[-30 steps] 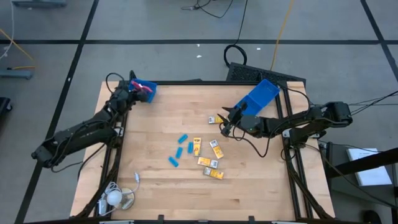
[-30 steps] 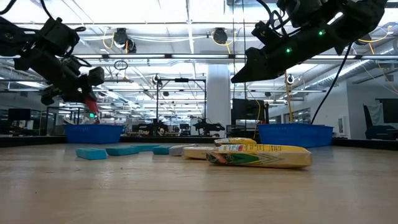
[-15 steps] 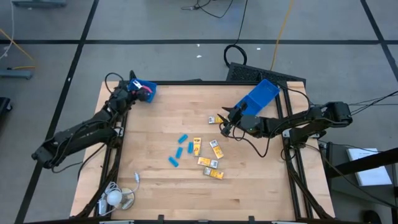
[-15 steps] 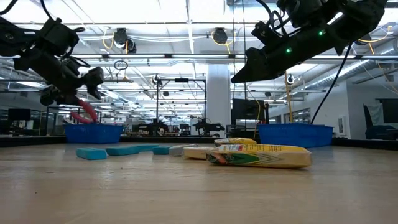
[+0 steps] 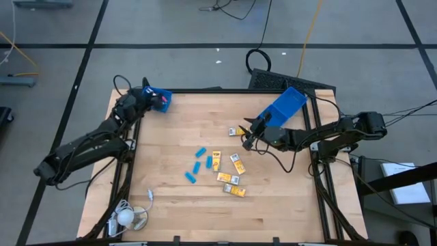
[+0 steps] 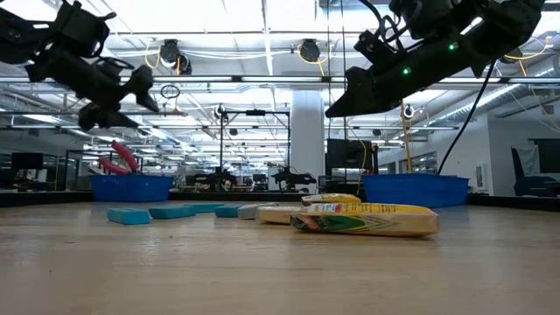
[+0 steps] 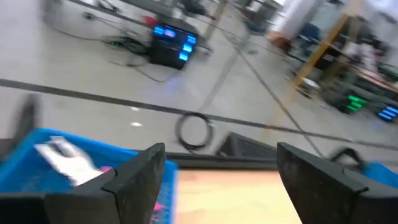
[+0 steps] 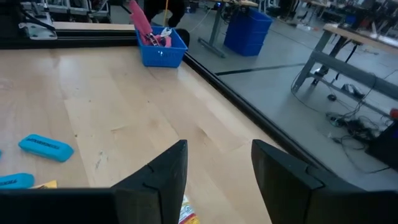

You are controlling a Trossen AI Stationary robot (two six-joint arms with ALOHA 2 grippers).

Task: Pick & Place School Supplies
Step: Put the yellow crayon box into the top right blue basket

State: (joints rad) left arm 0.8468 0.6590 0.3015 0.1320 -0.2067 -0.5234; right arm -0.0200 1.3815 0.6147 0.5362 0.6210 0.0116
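**Operator:** Where do my grippers stand?

**Technician:** Your left gripper [image 5: 141, 98] hangs above the small blue bin [image 5: 160, 99] at the table's far left corner. Its fingers [image 7: 134, 180] are spread apart with nothing between them. Your right gripper [image 5: 247, 133] hovers over the wooden table [image 5: 287, 191] just beside the tilted blue bin [image 5: 281, 106] at the far right. Its fingers [image 8: 158, 177] stand partly apart, and you can see tabletop and the corner of a packet between them; it holds nothing.

**Operator:** Where are the school supplies?

**Technician:** You will find red-handled scissors [image 6: 118, 157] standing out of the small blue bin, handles up; the right wrist view shows them too [image 8: 142, 22]. In the left wrist view a white object [image 7: 65, 155] and something pink [image 7: 158, 202] lie inside that bin; what they are cannot be told.

Near the table's middle, four light-blue oblong pieces [image 5: 199, 162] lie close together. Just beside them, toward the right arm, yellow-orange packets [image 5: 232, 179] lie scattered. One more packet [image 5: 235, 130] lies near your right gripper. In the low view the nearest packet [image 6: 367, 220] lies flat, with the blue pieces [image 6: 129, 215] in a row behind it.

**Operator:** Anything else on the table?

**Technician:** A white round object with a cord [image 5: 126, 217] sits at the near left corner.
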